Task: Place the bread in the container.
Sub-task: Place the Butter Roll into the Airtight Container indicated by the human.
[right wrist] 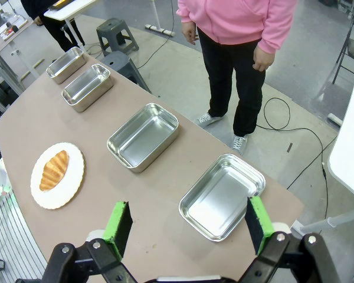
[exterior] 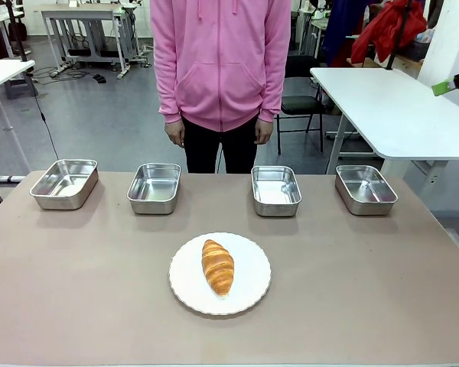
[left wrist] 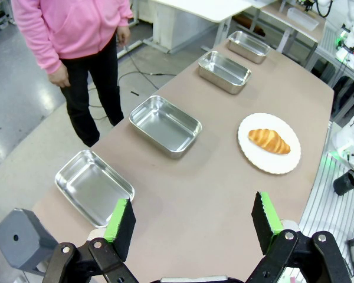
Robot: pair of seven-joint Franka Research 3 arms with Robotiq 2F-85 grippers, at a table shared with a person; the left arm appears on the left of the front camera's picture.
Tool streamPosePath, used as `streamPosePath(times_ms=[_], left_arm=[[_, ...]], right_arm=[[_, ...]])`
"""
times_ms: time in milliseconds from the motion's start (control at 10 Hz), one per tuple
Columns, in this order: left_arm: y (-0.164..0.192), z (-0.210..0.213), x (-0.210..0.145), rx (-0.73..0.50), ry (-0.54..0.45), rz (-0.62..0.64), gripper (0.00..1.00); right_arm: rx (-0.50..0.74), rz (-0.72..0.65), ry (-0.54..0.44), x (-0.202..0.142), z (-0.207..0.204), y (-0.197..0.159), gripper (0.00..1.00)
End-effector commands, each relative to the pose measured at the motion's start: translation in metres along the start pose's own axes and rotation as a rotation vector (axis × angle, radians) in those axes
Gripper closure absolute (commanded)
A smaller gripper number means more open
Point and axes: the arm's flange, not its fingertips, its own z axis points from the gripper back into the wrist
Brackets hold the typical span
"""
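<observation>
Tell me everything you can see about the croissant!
The croissant is golden-brown and shiny, with ridges running across its back and narrower ends. It looks whole, with no bites or broken bits. It lies flat in the middle of a round white plate, one end pointing roughly toward the person and the other toward the robot. The plate sits near the middle of the brown table. Only the plate touches the croissant.

The tan surface (exterior: 76,306) carries four stainless-steel trays (exterior: 61,200) in a far row, with a white plate (exterior: 254,281) nearer the middle.
</observation>
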Motion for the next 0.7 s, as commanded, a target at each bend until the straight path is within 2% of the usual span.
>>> streamPosePath(times_ms=[0, 600], left_arm=[[-0.0001, 0.0015, 0.0001, -0.009, -0.006, -0.001, 0.00], [-0.0001, 0.0015, 0.0001, -0.009, -0.006, -0.001, 0.00]], right_arm=[[0.003, 0.003, -0.009, 0.0009, -0.0002, 0.0012, 0.00], [0.003, 0.003, -0.009, 0.0009, -0.0002, 0.0012, 0.00]])
